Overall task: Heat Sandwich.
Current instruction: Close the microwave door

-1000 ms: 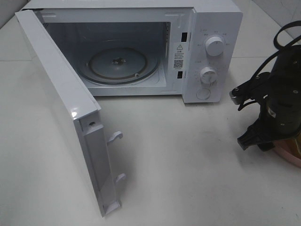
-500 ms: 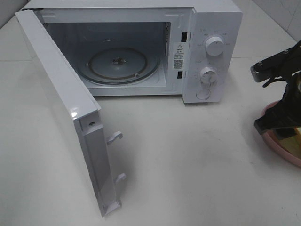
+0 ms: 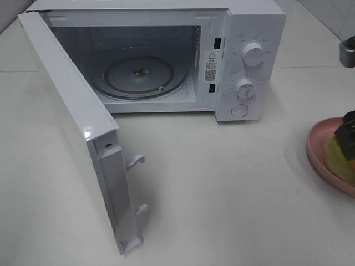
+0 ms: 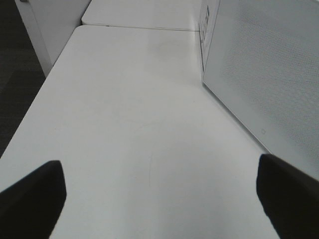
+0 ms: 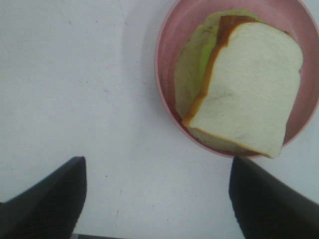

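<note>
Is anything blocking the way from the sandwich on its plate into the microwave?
Nothing visible does. The microwave door is swung fully open, its turntable is bare, and the table between it and the sandwich on the pink plate holds nothing. The right claw is open beside the plate.

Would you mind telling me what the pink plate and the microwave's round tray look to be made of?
Pink plate: probably plastic, given its matte, uniform colour and thick rim.
Round tray: most likely clear glass, as it is see-through with glossy highlights.
</note>
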`<control>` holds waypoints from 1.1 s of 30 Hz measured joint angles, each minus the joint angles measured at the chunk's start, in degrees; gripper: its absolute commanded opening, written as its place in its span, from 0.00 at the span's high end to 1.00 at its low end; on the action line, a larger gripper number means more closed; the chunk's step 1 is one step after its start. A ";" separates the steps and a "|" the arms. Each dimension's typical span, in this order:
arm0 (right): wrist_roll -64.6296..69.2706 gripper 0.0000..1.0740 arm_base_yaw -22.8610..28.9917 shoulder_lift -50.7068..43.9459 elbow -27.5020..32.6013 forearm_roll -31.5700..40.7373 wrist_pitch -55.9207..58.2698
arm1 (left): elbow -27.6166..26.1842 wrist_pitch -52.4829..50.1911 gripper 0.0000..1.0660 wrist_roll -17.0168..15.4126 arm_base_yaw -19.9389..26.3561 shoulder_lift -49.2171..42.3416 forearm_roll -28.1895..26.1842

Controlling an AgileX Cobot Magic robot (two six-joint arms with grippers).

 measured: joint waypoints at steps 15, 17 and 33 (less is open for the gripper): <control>-5.44 0.29 0.00 -19.60 0.00 3.38 7.39 | 0.00 0.00 0.08 0.00 0.00 0.00 0.00; -5.50 0.29 0.00 -21.83 0.00 3.38 7.96 | 0.00 0.00 0.08 0.00 0.00 0.00 0.00; -6.65 0.29 -3.04 -41.94 10.26 4.18 6.88 | 0.00 0.00 0.08 0.00 0.00 0.00 0.00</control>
